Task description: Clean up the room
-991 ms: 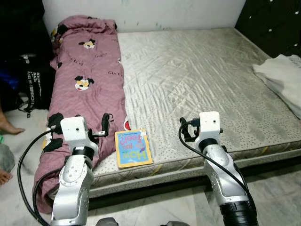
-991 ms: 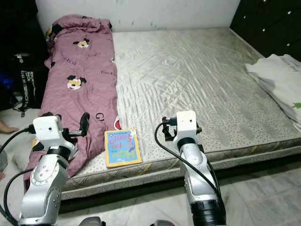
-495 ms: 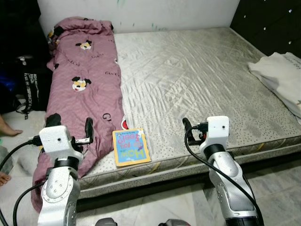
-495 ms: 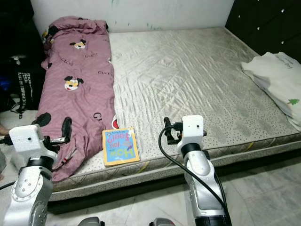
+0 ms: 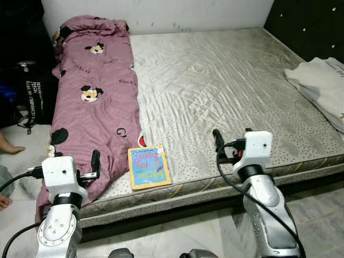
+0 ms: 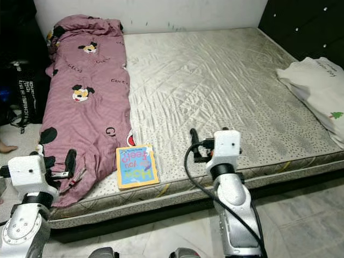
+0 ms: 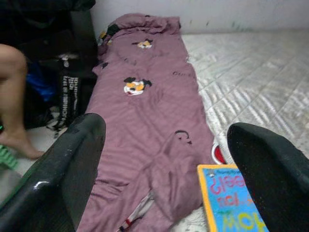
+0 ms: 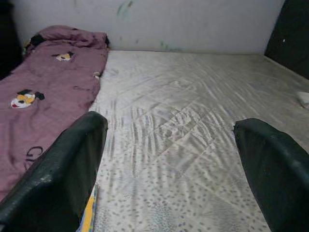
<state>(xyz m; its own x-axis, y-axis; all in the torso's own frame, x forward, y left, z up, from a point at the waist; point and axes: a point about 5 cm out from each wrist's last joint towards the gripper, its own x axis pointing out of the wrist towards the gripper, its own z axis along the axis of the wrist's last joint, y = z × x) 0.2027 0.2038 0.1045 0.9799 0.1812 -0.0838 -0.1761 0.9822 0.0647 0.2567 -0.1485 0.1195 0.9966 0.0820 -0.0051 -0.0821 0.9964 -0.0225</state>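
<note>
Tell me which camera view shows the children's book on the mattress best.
The left eye view: the book lies whole and unblocked at the mattress edge, beside the purple blanket. The right eye view shows it equally whole. The left wrist view catches just its upper part between the open fingers; the right wrist view shows a sliver of its edge.

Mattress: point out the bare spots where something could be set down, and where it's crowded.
The mattress is bare across its wide middle, between the pink blanket along its left edge and the white cloth at the right edge. The near-left corner is crowded: the book lies beside the blanket's end.
</note>
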